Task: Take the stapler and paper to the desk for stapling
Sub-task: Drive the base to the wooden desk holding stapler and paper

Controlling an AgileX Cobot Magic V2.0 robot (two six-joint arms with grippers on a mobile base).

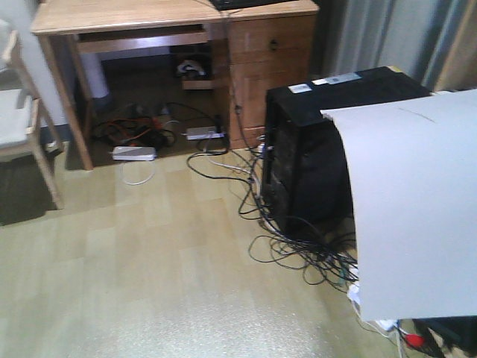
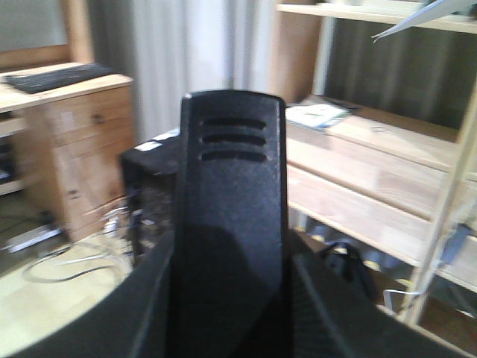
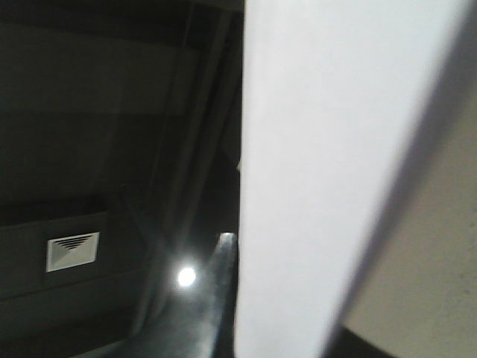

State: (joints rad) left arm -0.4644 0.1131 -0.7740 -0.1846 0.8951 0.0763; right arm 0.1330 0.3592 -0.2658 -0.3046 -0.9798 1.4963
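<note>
**Carry both things over to the table**

The right claw (image 3: pixel 232 287) is closed on the paper (image 1: pixel 410 209). The sheet hangs in the air and bends over at the top. The left claw (image 2: pixel 235 306) looks closed around the stapler (image 2: pixel 231 194), which stands up between its two sides. The table (image 1: pixel 149 15) is well away across the floor, and neither thing is on it yet.

To do this well, I think the robot should roll slowly, so the floppy paper does not swing or slip out. It should steer past the black computer box (image 1: pixel 313 149) and the messy wires (image 1: pixel 298 257) on the floor.

The front view shows the path, part of the table and part of the sheet, but no stapler and no claws. Only the left wrist view shows the stapler. The right wrist view shows just one dark finger (image 3: pixel 216 283) against the paper's edge.
</note>
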